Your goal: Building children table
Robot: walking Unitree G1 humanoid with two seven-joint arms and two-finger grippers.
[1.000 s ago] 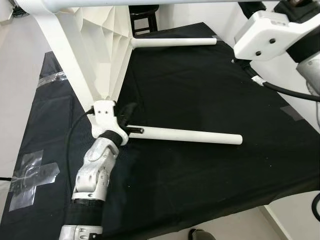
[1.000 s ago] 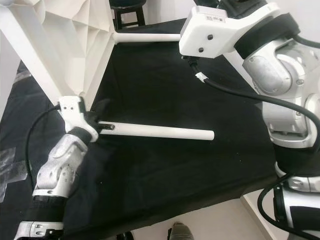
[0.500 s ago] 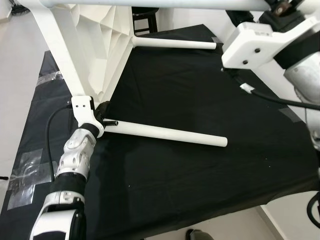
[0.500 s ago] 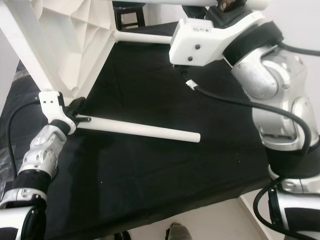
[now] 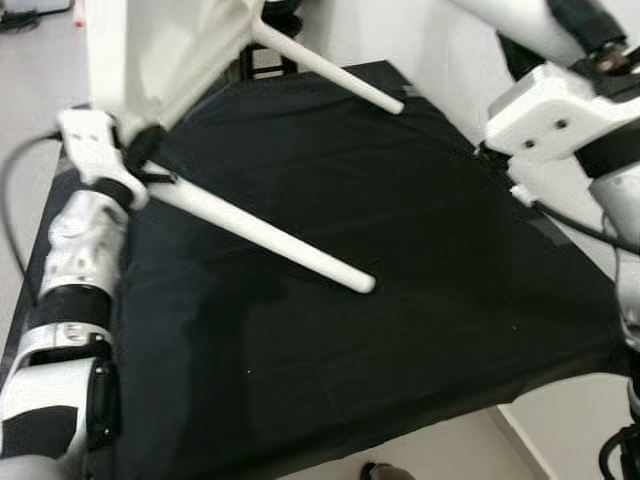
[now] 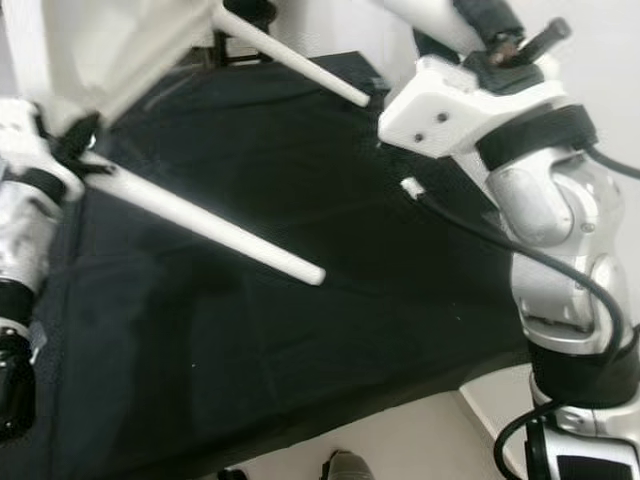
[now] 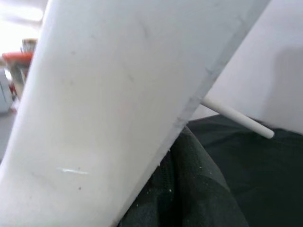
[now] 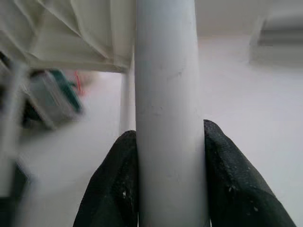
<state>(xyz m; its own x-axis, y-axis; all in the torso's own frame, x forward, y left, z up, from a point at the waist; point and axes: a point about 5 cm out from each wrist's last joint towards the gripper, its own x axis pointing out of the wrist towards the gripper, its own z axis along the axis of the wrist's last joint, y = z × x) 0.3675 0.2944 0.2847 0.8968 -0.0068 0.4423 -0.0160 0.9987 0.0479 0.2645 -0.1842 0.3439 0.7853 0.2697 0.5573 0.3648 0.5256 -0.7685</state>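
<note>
A white children's table top stands tilted at the upper left, over a black cloth. One white leg slants from its near corner down toward the cloth, and a second leg juts out further back. My left gripper is at that near corner; in the left wrist view one black finger presses against the white panel. My right gripper is shut on a third white leg, held high at the upper right, with both black fingers hugging the tube.
The black cloth covers a low platform; its front edge drops to pale floor. A dark stool stands behind the table top. A black cable hangs from my right arm. A shoe tip shows below the front edge.
The table has swung: its legs, which lay nearly level across the picture, now slant steeply. My left gripper rode up and left with the corner. The view has shifted too.
</note>
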